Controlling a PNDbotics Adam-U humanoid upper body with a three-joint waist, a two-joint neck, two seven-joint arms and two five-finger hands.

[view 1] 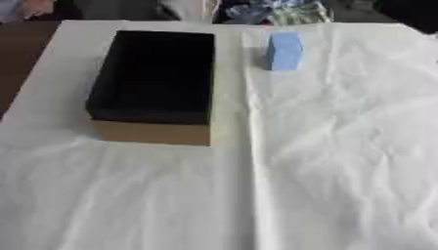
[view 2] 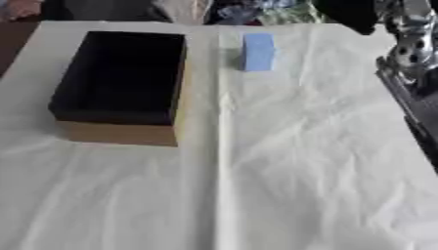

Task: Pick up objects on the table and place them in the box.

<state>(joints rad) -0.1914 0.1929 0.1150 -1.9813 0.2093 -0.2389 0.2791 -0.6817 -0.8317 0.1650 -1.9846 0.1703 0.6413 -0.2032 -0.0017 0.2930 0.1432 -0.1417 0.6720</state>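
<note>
An open box (view 1: 154, 78) with a black inside and tan cardboard walls stands on the left half of the table. I cannot make out anything inside it. A light blue block (view 1: 283, 51) stands upright on the white cloth at the far side, just right of the box and apart from it. Part of my right arm (view 2: 409, 73), silver and black, shows along the right edge of the right eye view; its hand is partly in view at the top right. My left hand shows in neither view.
A wrinkled white cloth (view 1: 325, 161) covers the table. A brown surface (view 1: 21, 53) lies beyond the table's left edge. Cluttered items (view 1: 282, 10) sit past the far edge.
</note>
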